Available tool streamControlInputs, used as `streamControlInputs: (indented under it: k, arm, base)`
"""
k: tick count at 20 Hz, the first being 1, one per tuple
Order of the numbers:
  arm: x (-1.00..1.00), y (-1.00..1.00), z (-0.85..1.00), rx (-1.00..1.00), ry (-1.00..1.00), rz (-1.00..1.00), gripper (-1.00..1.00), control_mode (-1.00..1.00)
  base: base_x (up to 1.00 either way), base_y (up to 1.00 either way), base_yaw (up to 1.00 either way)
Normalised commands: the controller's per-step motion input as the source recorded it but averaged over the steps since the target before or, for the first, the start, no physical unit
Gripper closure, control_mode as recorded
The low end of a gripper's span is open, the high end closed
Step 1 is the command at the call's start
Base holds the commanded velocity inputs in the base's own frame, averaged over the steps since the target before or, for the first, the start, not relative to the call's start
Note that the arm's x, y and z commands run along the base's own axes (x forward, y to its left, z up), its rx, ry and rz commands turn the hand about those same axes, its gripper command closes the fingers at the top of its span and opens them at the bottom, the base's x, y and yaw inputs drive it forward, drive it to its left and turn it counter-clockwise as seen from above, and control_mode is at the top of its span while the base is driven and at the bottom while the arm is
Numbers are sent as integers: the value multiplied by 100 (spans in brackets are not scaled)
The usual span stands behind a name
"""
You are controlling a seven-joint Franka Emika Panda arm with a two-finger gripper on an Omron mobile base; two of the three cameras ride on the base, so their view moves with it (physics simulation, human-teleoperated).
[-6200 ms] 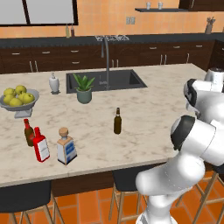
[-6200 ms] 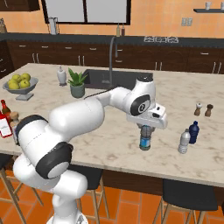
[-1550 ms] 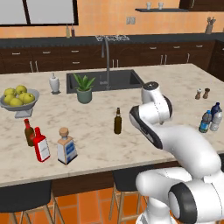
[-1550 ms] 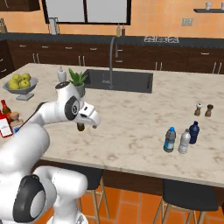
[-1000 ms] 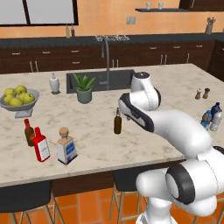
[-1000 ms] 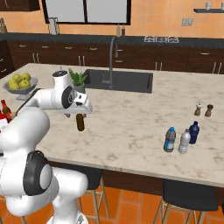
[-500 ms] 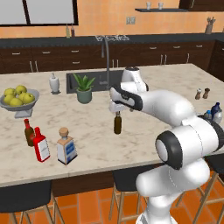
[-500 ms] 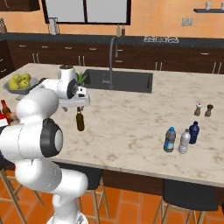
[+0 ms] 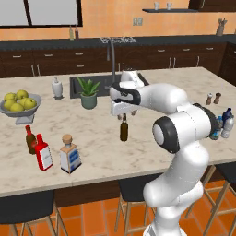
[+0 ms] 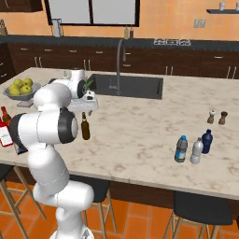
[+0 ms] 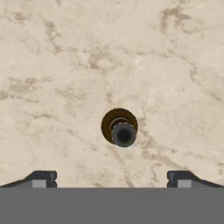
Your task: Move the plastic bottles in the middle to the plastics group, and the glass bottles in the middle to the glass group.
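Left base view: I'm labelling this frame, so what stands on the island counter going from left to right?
Fruit bowl → brown bottle with red neck band → red bottle → corked bottle → potted plant → slim brown bottle → shakers → water bottles.

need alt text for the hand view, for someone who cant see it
Looking straight down from the robot's hand, a slim dark brown bottle stands upright on a beige marbled counter, seen from above as a dark round mouth inside a brown ring. The open gripper hovers above it, its two dark fingertips spread wide at the bottom edge, touching nothing.
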Motion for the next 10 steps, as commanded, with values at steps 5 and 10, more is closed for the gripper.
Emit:
streamControlInputs:
  k: [5,10]
  arm:
    - [35,-6,-24,0,15,1,-100,-100]
    - [48,4,-26,0,9,4,-100,-100]
  base:
    - [0,0,0]
    - [0,0,0]
